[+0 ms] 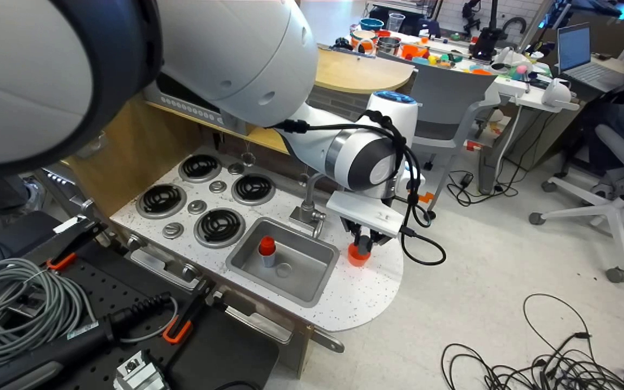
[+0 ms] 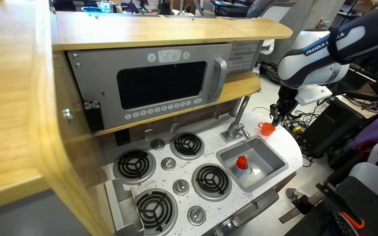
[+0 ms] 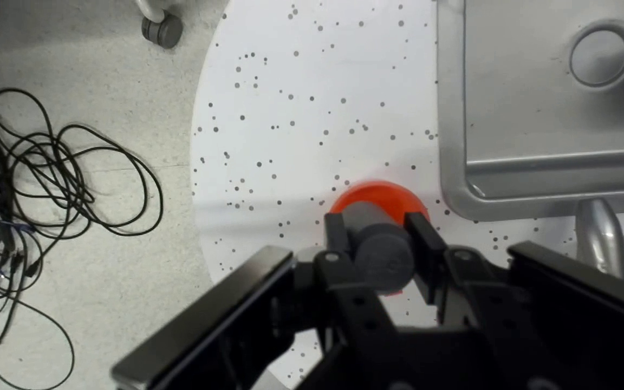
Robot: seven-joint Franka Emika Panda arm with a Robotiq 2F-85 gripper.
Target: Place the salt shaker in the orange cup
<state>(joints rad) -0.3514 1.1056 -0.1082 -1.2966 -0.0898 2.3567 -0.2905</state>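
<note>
The salt shaker, a grey cylinder with a dark cap (image 3: pixel 383 260), is between my fingertips, also visible in an exterior view (image 1: pixel 364 245). My gripper (image 3: pixel 375 221) is shut on it from both sides, pointing down; it shows in both exterior views (image 1: pixel 365 234) (image 2: pixel 276 114). The orange cup (image 3: pixel 396 199), with a small handle, stands upright on the counter, directly beneath, in both exterior views (image 1: pixel 356 257) (image 2: pixel 267 129). The shaker tilts, its lower end overlapping the cup's mouth in the wrist view. I cannot tell whether it is inside. The fingers hide part of the cup.
The grey sink (image 1: pixel 327 276) lies beside the cup and holds a red-topped item (image 2: pixel 241 162) in a pale cup. The faucet (image 2: pixel 238 119) rises behind the sink. The rounded counter edge (image 1: pixel 396 281) is close. Burners (image 2: pixel 212 182) and a toy microwave (image 2: pixel 162 82) are farther along.
</note>
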